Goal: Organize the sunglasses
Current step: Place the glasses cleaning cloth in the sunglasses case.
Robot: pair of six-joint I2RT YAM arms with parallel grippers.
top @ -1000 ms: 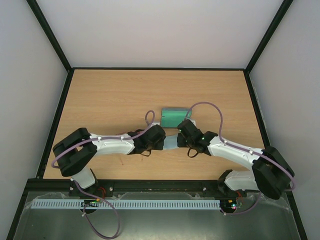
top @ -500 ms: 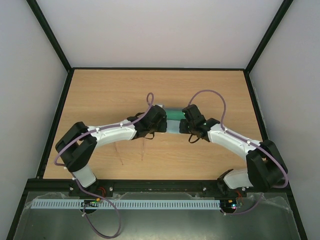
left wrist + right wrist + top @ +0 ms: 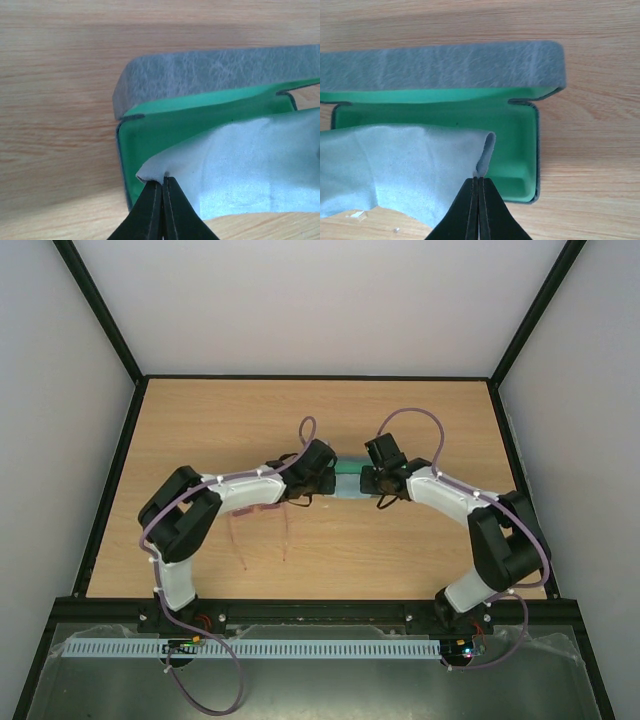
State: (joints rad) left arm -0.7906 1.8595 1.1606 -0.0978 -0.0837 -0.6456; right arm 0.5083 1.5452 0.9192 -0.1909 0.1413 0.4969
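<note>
Both pincers pinched shut on a pale blue cloth over an open case.

The case (image 3: 445, 65) is a rounded rectangle, its outside a mottled grey-blue felt-like skin and its inside a smooth, matte green lining moulded into a shallow tray. The lid stands open along the 12 o'clock side. The cloth (image 3: 405, 165) is soft, fine-napped and light blue, and sags across the tray. It leaves the green bare at 3 o'clock in the right wrist view. The left pincer (image 3: 162, 186) has its slim black tips closed on a folded corner of the cloth, and the right pincer (image 3: 478, 181) is closed on the opposite edge. The sunglasses (image 3: 284, 538) lie on the wood-grain table (image 3: 220, 420) at about 8 o'clock from the case. They are apart from it, beside the left arm, and only thin pink lines of them can be made out.
</note>
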